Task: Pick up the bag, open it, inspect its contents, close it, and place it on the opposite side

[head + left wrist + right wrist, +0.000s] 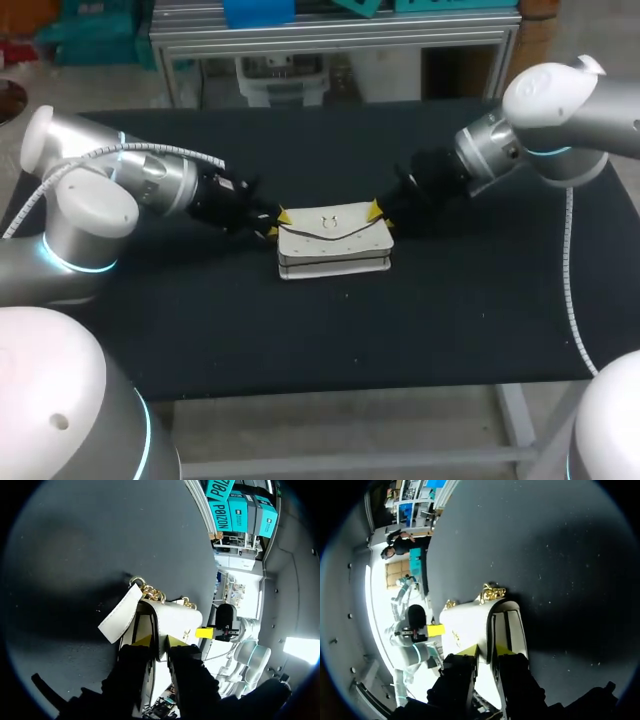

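Observation:
A white bag (335, 240) with a gold clasp and a gold chain (150, 590) lies on its back in the middle of the black table (200, 320). My left gripper (278, 222) is at its left end. In the left wrist view the gripper (159, 641) is shut on the bag's (172, 617) end wall, and a white flap (120, 615) sticks out beside it. My right gripper (378, 212) is at the right end. In the right wrist view it (486, 651) is shut on the end wall of the bag (470, 622). Each wrist view shows the other arm's yellow tip beyond the bag.
Black table surface (450, 310) lies open on both sides of the bag and in front of it. The table's front edge (350, 385) runs close to me. Both arms reach in low over the table from the sides.

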Robot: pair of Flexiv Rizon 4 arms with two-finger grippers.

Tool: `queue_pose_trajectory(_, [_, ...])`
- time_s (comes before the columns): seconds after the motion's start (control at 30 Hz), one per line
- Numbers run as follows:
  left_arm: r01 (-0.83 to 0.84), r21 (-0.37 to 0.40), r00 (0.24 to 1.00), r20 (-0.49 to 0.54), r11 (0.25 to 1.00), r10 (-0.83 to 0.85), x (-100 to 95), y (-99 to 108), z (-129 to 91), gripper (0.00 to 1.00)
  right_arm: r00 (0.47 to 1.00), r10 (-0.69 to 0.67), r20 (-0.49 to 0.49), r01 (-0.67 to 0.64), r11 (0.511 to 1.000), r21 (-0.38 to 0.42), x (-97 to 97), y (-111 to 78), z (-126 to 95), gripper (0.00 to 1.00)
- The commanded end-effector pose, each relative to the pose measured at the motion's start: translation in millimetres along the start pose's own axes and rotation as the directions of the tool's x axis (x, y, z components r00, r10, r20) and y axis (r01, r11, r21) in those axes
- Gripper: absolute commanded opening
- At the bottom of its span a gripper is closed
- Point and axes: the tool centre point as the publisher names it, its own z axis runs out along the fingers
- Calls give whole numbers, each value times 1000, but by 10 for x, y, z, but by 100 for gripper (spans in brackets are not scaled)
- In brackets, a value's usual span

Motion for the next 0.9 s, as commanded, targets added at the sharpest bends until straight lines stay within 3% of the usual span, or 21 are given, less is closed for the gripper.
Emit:
queue_pose_trajectory(0.03, [5,-2,1000,26,1000,-5,55,36,135,0,1000,5,19,-4,1000,-30,67,-68,65,0])
queue_pose_trajectory(0.07, [7,-3,1000,27,1000,-6,44,43,118,35,1000,10,26,-9,999,-36,55,-71,55,5])
queue_pose_trajectory(0.1, [11,-3,1000,26,1000,-11,32,48,90,70,1000,12,22,-11,999,-37,48,-75,42,27])
queue_pose_trajectory(0.13, [13,-2,1000,25,1000,-13,24,56,66,91,1000,15,21,-14,999,-41,44,-80,30,47])
queue_pose_trajectory(0.17, [16,2,1000,20,1000,-16,20,63,41,96,1000,19,19,-18,999,-46,41,-83,17,77])
queue_pose_trajectory(0.23, [18,5,1000,11,1000,-18,22,72,-2,98,1000,21,15,-20,999,-49,42,-82,-1,100])
queue_pose_trajectory(0.3, [20,8,1000,5,1000,-20,33,68,-23,98,1000,24,10,-23,998,-53,50,-73,-14,100])
queue_pose_trajectory(0.4, [37,6,999,3,999,-37,35,31,-19,90,1000,30,8,-29,998,-58,63,-53,-21,100])
queue_pose_trajectory(0.5, [59,-13,998,4,998,-59,-6,-8,35,75,999,41,6,-40,997,-60,53,-34,-2,100])
queue_pose_trajectory(0.53, [65,-23,998,0,998,-65,-22,-17,56,65,999,45,7,-45,997,-57,43,-29,18,96])
queue_pose_trajectory(0.57, [67,-22,998,2,997,-67,-38,-24,80,49,999,51,9,-50,997,-53,34,-27,40,91])
queue_pose_trajectory(0.6, [73,-26,997,2,997,-73,-50,-28,98,44,998,55,9,-54,997,-49,22,-24,58,79])
queue_pose_trajectory(0.67, [77,-33,997,6,996,-77,-68,-32,131,5,998,61,11,-60,997,-40,2,-16,88,47])
queue_pose_trajectory(0.83, [74,-36,996,52,997,-72,-112,-28,230,0,997,72,31,-71,997,-19,-55,-3,169,32])
queue_pose_trajectory(0.87, [74,-23,995,70,997,-72,-130,-28,251,0,997,72,38,-72,997,-16,-70,-5,183,25])
queue_pose_trajectory(0.9, [73,-20,994,80,997,-71,-148,-28,271,0,996,74,41,-73,997,-14,-87,-9,198,9])
